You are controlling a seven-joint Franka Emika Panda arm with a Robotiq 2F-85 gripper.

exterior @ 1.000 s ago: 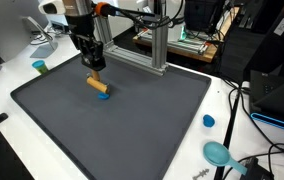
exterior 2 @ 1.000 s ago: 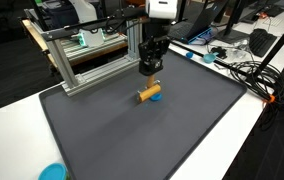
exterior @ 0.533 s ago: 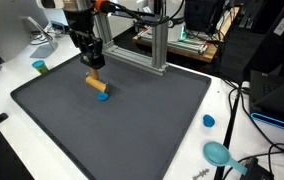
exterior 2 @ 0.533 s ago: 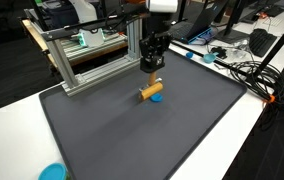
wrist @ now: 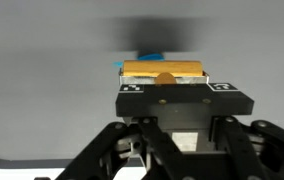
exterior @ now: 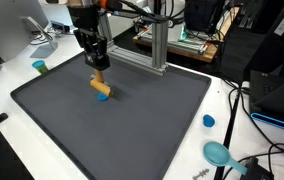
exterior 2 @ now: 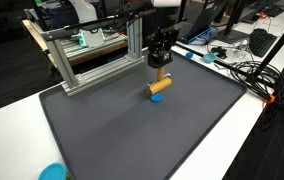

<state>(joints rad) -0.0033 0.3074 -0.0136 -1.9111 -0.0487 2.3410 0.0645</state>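
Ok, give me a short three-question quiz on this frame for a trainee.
1. True or false: the gripper is shut on the stick.
2. Which colour does the stick show?
3. What lies below the stick? A: a white plate. B: a dark mat. C: a sink.
Key: 1 true. 2 orange. 3 B.

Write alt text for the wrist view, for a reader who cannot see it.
The tool is shut on the handle of a tan cylinder, holding it crosswise over a grey mat. The tool's black body fills the lower frame.
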